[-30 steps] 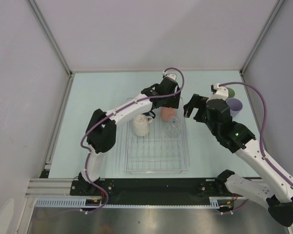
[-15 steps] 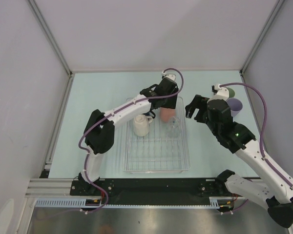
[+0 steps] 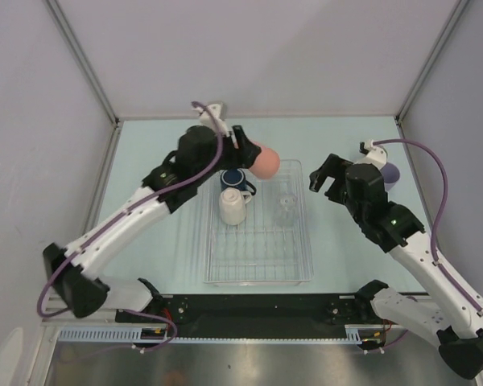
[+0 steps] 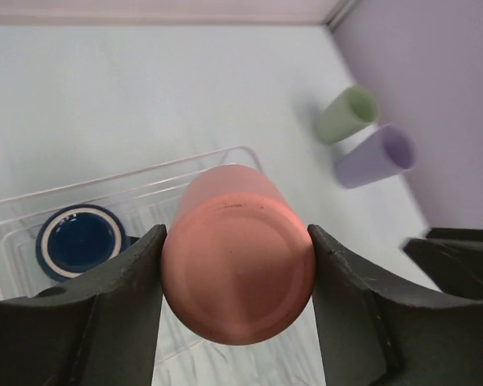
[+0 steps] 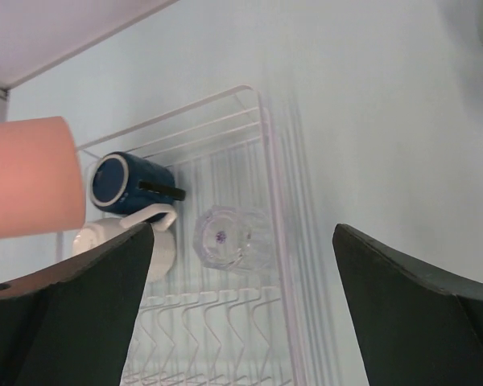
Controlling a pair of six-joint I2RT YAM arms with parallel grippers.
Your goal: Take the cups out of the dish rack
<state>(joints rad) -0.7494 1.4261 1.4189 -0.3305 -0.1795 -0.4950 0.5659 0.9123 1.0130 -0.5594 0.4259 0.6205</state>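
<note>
My left gripper (image 3: 253, 156) is shut on the salmon-orange tumbler (image 3: 265, 162) and holds it tilted in the air over the far edge of the clear dish rack (image 3: 258, 277). The left wrist view shows the tumbler's base (image 4: 237, 261) between the jaws. In the rack are the dark blue mug (image 3: 232, 178), the cream-white mug (image 3: 233, 208) and the clear glass (image 3: 286, 208). The sage green cup (image 4: 348, 114) and the lavender cup (image 4: 376, 155) stand on the table right of the rack. My right gripper (image 3: 323, 178) is open and empty just beyond the rack's right side, pointing toward the glass (image 5: 229, 237).
The table is pale blue-green, walled by grey panels at the back and on both sides. The rack's near half (image 5: 225, 338) holds only bare wire dividers. In the top view the right wrist hides the green cup and part of the lavender cup (image 3: 391, 172).
My left arm has lifted the salmon tumbler out of the rack's far right corner and swung it up and left. The blue mug now shows. The right gripper has barely moved.
</note>
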